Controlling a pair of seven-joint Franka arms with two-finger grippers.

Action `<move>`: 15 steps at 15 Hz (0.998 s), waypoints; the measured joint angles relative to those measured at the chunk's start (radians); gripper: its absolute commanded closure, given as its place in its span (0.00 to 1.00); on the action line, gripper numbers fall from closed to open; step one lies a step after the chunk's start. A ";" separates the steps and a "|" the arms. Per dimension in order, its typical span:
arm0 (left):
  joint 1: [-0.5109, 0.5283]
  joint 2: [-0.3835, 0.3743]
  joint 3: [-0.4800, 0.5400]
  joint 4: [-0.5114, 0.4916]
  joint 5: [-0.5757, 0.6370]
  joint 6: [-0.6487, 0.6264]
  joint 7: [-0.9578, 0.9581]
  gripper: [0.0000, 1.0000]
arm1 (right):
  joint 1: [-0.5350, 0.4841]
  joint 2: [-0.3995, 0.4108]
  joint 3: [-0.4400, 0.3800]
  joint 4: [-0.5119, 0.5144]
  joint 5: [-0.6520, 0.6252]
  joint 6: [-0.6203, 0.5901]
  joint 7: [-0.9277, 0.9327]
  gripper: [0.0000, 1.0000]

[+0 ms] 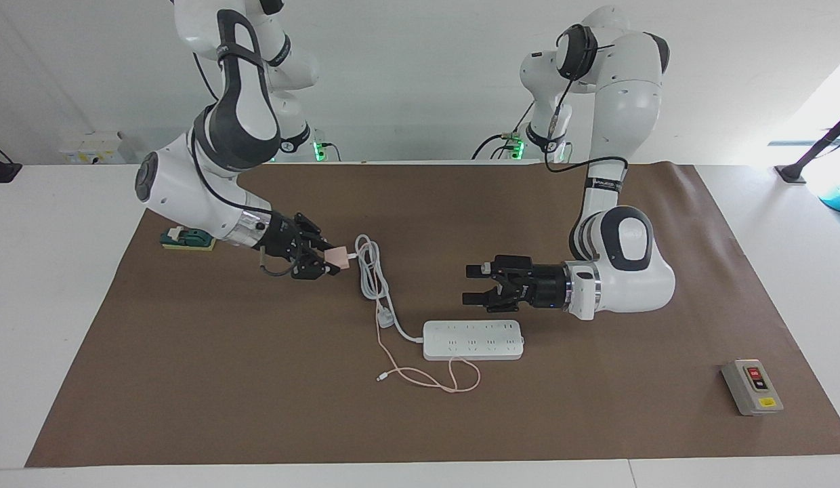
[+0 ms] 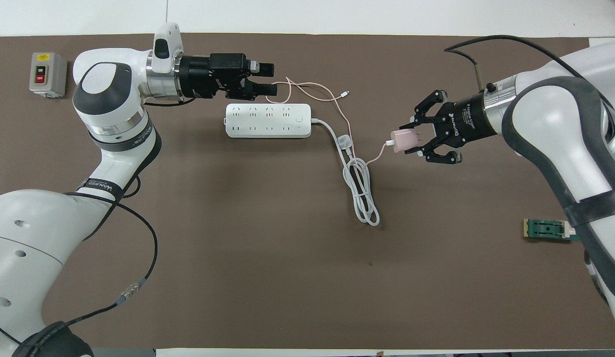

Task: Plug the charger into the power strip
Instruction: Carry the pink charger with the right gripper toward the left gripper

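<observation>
the right gripper (image 1: 328, 259) reaches sideways, raised over the coiled white cord (image 1: 372, 268), clamping the pink charger (image 1: 338, 257), while the left gripper (image 1: 469, 285), jaws wide, hovers level above the power strip (image 1: 473, 339).

2 cameras cover the table. The facing view sits high across from the robots and looks back at them – both arm bases and the wall show at the top, the brown mat (image 1: 257, 407) filling the middle from some way off. The overhead view hangs above the robots' own end and looks steeply down and forward, so the arms enter from the bottom corners. Both share the whole mat, turned half a turn: the power strip (image 1: 473, 339) (image 2: 268, 120), the grey switch box (image 1: 752, 387) (image 2: 47, 74) and the green block (image 1: 187, 238) (image 2: 552, 229) appear in each, on swapped sides.
</observation>
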 measured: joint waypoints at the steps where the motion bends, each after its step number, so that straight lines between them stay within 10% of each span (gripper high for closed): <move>1: -0.001 0.002 -0.002 -0.003 -0.004 0.000 0.020 0.00 | 0.026 0.001 0.000 0.001 0.000 0.019 0.010 1.00; 15: 0.013 -0.079 -0.010 -0.200 -0.037 0.000 0.146 0.00 | 0.158 0.229 -0.001 0.308 0.001 0.055 0.109 1.00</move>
